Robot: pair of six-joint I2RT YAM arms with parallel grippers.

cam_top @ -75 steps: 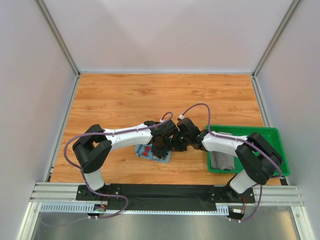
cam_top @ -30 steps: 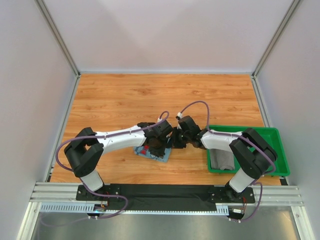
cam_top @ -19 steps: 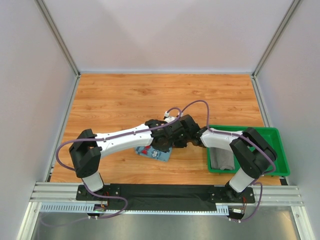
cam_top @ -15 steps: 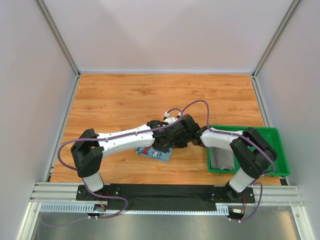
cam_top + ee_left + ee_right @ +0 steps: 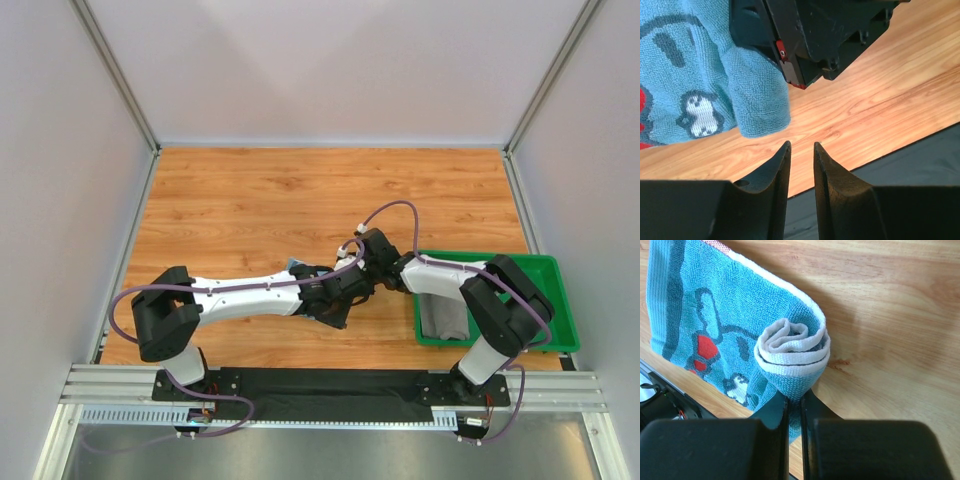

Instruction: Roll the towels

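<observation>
A light blue towel (image 5: 715, 315) with white and red figures lies on the wooden table, its near end wound into a small roll (image 5: 792, 347). My right gripper (image 5: 795, 401) is shut on the bottom of that roll. In the left wrist view the same towel (image 5: 690, 75) hangs from the right gripper's black body (image 5: 810, 35). My left gripper (image 5: 801, 147) hovers just off the towel's corner, its jaws a narrow gap apart with nothing between them. A grey towel (image 5: 445, 318) lies folded in the green tray. From above, both arms hide most of the blue towel.
The green plastic tray (image 5: 540, 264) sits at the right near corner of the table. The black strip (image 5: 920, 170) of the table's front edge runs close to the left gripper. Grey walls enclose the wooden table (image 5: 300, 190) on three sides.
My left arm has shifted a little and risen slightly, still close to the blue towel's corner. The right gripper stays shut on the towel's roll and has barely shifted.
</observation>
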